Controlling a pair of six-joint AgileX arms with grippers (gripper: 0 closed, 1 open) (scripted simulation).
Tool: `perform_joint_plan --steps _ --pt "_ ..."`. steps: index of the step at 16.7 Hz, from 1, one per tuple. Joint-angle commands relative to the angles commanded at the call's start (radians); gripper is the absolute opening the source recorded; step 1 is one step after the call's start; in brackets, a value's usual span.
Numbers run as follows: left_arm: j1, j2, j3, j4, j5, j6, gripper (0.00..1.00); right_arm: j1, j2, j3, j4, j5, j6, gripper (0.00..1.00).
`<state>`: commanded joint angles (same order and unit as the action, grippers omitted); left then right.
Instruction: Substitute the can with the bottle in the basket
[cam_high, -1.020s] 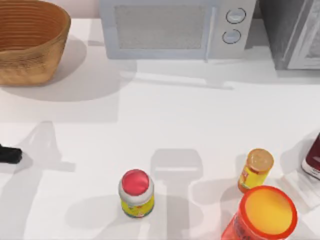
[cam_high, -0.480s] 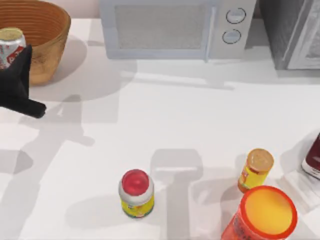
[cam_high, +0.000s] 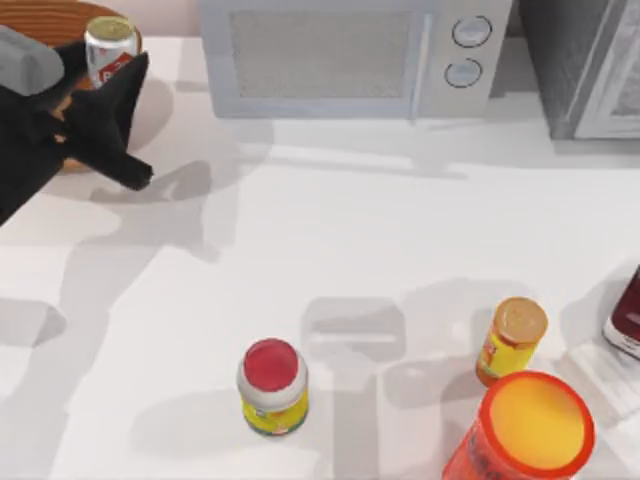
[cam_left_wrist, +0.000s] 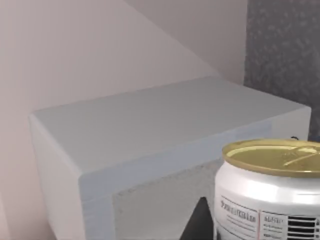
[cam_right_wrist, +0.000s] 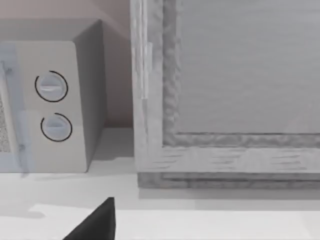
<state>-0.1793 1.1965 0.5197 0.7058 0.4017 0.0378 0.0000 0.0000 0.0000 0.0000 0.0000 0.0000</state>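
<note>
The left tool (cam_high: 100, 90) hung over the far left corner of the surface (cam_high: 400, 240), its dark fingers closed around the can (cam_high: 110, 48), holding it up clear of the surface. The can stood upright in the grip, white with red print and a dull gold top, above the right rim of the basket (cam_high: 60, 14). In the left wrist view the can (cam_left_wrist: 272, 195) sat close to the camera with the microwave (cam_left_wrist: 150, 150) behind it.

The risk, as I judged it, was the can slipping from the grip and falling back into the basket, or the arm clipping the basket's rim as it carried the can away. The microwave stood just beside that path and could also be struck.

The arm hid most of the basket, so its contents could not be told. Near the front edge stood a red-capped bottle (cam_high: 272, 388), a yellow bottle (cam_high: 511, 340) and an orange tub (cam_high: 528, 428), all closed. The right tool (cam_right_wrist: 97, 225) showed as one dark finger; its opening could not be told.
</note>
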Motion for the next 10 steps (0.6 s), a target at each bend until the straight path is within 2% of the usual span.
perform_joint_plan --steps 10 --pt "-0.067 0.395 0.124 0.204 0.179 -0.014 0.00 0.000 0.000 0.000 0.000 0.000 0.000 1.00"
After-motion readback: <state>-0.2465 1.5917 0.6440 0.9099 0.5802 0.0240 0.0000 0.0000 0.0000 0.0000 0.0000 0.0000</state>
